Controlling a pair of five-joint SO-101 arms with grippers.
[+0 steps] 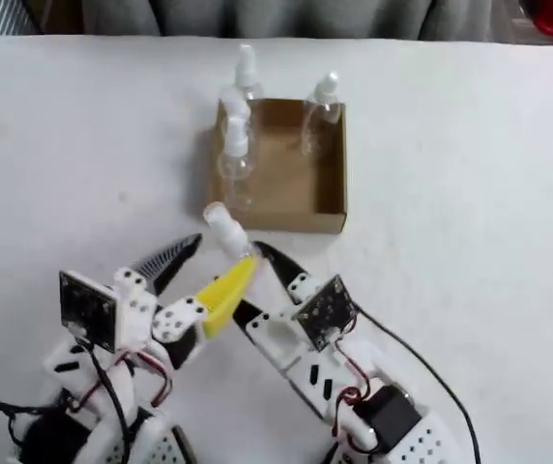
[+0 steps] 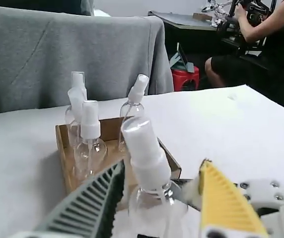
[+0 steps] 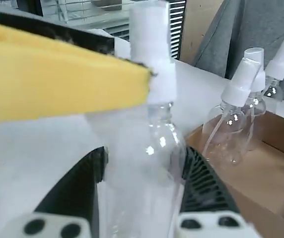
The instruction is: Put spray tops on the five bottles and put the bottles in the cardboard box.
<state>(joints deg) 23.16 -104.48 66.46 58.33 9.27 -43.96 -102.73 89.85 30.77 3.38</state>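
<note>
Now the right gripper pinches a spray bottle near the cardboard box (four bottles inside); the left gripper is spread wide.

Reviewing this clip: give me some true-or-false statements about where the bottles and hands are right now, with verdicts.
1. The right hand grips a bottle by its body. True.
2. That bottle's neck is bare. False: a white spray top sits on it.
3. The held bottle is inside the cardboard box. False: it is outside, in front of the box.
4. The left hand has its yellow finger beside the spray top. True.
5. The box is empty. False: capped bottles stand in it.
</note>
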